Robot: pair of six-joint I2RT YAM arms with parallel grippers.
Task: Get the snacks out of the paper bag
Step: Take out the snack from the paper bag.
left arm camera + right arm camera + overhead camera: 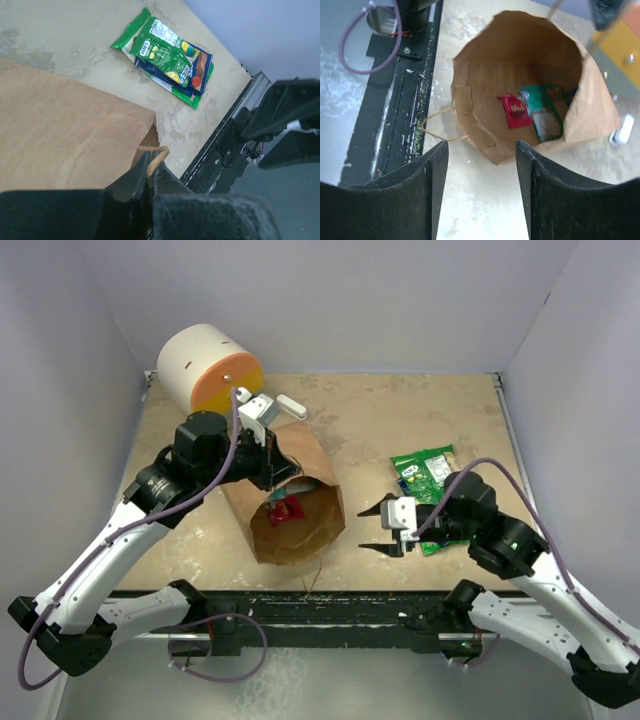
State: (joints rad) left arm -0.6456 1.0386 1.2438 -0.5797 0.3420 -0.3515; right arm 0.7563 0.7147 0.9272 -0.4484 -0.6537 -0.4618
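Note:
The brown paper bag (pixel 300 525) lies tilted mid-table with its mouth toward the near edge. My left gripper (pixel 270 455) is shut on the bag's twisted handle (pixel 159 156) at the upper rim. A red packet (pixel 515 111) and a teal packet (pixel 542 112) lie inside the bag; the red one also shows in the top view (pixel 285 510). My right gripper (pixel 481 150) is open and empty, just to the right of the bag's mouth. A green chip bag (pixel 425 475) lies on the table to the right, on top of a blue-white pouch (pixel 201 64).
A white-and-orange cylinder (pixel 210 370) stands at the back left. A small white bar (pixel 291 407) lies behind the bag. The bag's other handle (pixel 440 131) trails toward the black rail (pixel 320 605) at the near edge. Grey walls enclose the table.

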